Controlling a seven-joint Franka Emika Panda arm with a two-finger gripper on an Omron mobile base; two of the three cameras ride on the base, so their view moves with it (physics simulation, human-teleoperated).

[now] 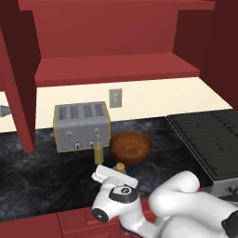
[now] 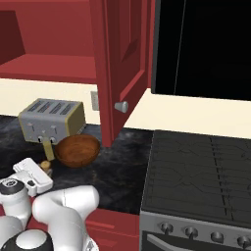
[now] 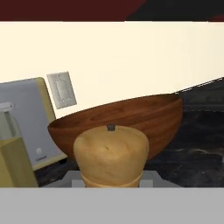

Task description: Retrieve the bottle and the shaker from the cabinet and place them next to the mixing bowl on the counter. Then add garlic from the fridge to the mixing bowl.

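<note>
On the dark marble counter [image 1: 42, 181], in front of the silver four-slot toaster [image 1: 81, 125], the brown wooden mixing bowl [image 1: 131, 147] sat upright. Just to its left stood the bottle [image 1: 98, 153], a slim container of yellowish liquid, close to the toaster's front and near the bowl without clearly touching it. The tan wooden shaker [image 1: 120, 167] was directly before the bowl, at the tip of the gripper [image 1: 117, 171], whose white hand reached low over the counter's front edge. In the hand view the shaker [image 3: 111, 154] rose large and rounded straight ahead of the camera, with the bowl [image 3: 131, 120] behind it and the bottle [image 3: 13, 153] at the left edge. The fingers themselves were hidden behind the shaker's body, so whether they clamped it or merely flanked it could not be told; whether the shaker's base rested on the counter was equally unclear. Above the counter the red cabinet [image 1: 116, 42] stood open, its door [image 2: 122, 68] swung out in the right base view. A wall outlet [image 1: 115, 98] sat on the cream backsplash, and the black stove [image 2: 196, 181] lay to the right.
</note>
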